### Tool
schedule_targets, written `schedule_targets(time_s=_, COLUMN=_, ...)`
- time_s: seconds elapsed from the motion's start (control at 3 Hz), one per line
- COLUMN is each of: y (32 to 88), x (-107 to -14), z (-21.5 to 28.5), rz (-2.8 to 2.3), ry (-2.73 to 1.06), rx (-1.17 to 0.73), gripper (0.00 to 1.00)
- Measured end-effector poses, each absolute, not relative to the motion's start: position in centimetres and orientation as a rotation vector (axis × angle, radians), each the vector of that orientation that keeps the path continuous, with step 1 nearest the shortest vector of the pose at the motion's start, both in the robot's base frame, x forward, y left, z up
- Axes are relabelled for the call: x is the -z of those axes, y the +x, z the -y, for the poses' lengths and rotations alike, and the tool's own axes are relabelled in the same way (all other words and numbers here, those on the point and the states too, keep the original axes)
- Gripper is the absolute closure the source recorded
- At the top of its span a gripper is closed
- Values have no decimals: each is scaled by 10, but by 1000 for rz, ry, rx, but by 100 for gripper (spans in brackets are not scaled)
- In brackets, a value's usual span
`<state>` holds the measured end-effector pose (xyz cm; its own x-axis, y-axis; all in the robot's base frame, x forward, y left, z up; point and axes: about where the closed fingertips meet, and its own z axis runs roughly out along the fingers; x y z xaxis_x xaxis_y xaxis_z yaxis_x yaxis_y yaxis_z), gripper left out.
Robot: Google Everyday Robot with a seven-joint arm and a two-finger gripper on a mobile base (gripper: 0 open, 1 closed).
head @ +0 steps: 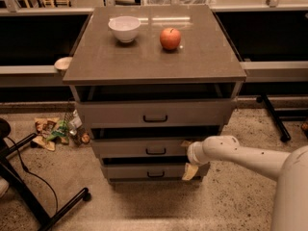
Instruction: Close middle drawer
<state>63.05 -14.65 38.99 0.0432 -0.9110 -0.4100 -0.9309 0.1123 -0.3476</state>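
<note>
The middle drawer (144, 148) is the second of three grey drawers in the cabinet, with a low flat front and a small dark handle (155, 151). It stands out a little, with a dark gap above its front. My gripper (187, 158) is at the right end of that front, with its white arm reaching in from the right. One yellowish finger (185, 143) lies at the drawer's top edge. The other finger (189, 172) hangs over the bottom drawer (144, 171). The fingers are spread apart and hold nothing.
The top drawer (154, 113) is pulled out furthest. A white bowl (124, 28) and a red apple (170, 38) sit on the cabinet top (154, 61). Litter (57, 131) lies on the floor to the left, by a black stand leg (33, 196).
</note>
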Motion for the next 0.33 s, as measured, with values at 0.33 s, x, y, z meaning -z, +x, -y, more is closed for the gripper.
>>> schedule_targets(time_s=0.33, y=622, x=-390, z=146, rz=-1854, ry=-1786, rx=-48, gripper=0)
